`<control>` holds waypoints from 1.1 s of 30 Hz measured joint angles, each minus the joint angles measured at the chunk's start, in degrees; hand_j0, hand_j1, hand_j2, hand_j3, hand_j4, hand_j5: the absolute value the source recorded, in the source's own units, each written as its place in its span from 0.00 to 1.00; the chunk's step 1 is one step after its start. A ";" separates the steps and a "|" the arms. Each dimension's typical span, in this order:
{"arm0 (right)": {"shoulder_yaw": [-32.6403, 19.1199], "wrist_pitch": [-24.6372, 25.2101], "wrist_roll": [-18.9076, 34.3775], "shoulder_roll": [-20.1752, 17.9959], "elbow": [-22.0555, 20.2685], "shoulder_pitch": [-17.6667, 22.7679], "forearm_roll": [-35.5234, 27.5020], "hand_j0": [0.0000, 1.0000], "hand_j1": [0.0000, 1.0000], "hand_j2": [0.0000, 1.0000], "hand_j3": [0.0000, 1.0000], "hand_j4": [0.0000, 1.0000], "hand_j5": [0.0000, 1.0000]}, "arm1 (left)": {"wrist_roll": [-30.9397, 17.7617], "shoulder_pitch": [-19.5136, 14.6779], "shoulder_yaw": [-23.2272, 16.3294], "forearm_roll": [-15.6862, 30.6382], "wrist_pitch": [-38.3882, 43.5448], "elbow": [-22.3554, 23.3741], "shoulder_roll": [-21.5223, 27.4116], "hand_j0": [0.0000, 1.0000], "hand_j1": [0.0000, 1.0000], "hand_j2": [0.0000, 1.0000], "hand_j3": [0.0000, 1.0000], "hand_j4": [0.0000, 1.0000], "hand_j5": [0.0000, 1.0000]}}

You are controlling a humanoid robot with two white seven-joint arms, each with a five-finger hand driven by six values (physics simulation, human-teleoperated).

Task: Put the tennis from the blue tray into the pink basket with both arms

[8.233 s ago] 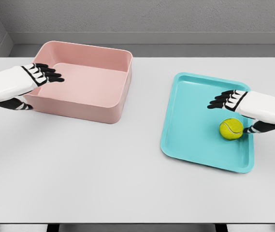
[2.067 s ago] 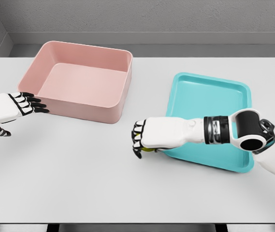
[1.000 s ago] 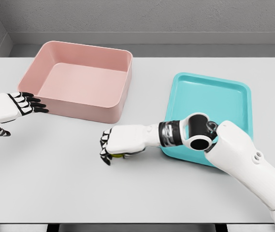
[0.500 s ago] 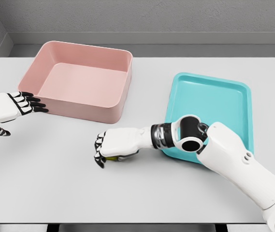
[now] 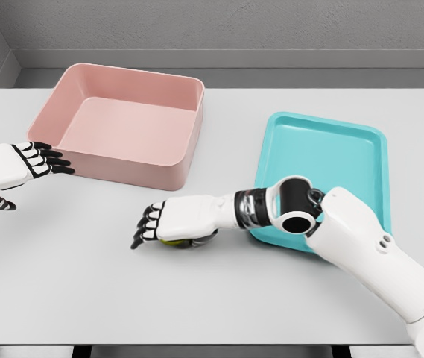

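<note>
The yellow-green tennis ball lies on the white table in front of the pink basket, mostly hidden under my right palm. My right hand reaches far left across the table, well clear of the blue tray. Its fingers are stretched out to the left over the ball, open rather than wrapped around it. The tray holds nothing. My left hand hovers open at the left edge, fingers pointing at the basket's front left corner, a little apart from it.
My right forearm and elbow cross the tray's near left corner. The table's back edge and a grey wall lie behind the basket.
My right hand carried the ball from the tray leftward onto the table. In the last half second its curled fingers have straightened off the ball. The left hand has stayed still.
</note>
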 measured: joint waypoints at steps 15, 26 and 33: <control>-10.34 -0.01 0.01 -11.53 -13.93 0.44 -0.55 1.00 1.00 1.00 1.00 1.00 1.00 | -1.83 2.37 -0.45 -2.36 -0.01 0.08 -2.92 1.00 1.00 1.00 1.00 1.00 1.00; -41.46 -0.03 0.01 -16.39 -14.83 14.68 -9.39 1.00 1.00 1.00 1.00 1.00 1.00 | -3.46 2.46 -0.67 -4.33 -0.02 -1.43 -9.23 1.00 1.00 1.00 1.00 1.00 1.00; -49.89 -0.06 0.02 -14.96 -14.78 25.22 -13.04 1.00 1.00 1.00 1.00 1.00 1.00 | -4.31 2.02 -0.87 -4.62 -0.02 -3.80 -11.71 1.00 1.00 1.00 1.00 1.00 1.00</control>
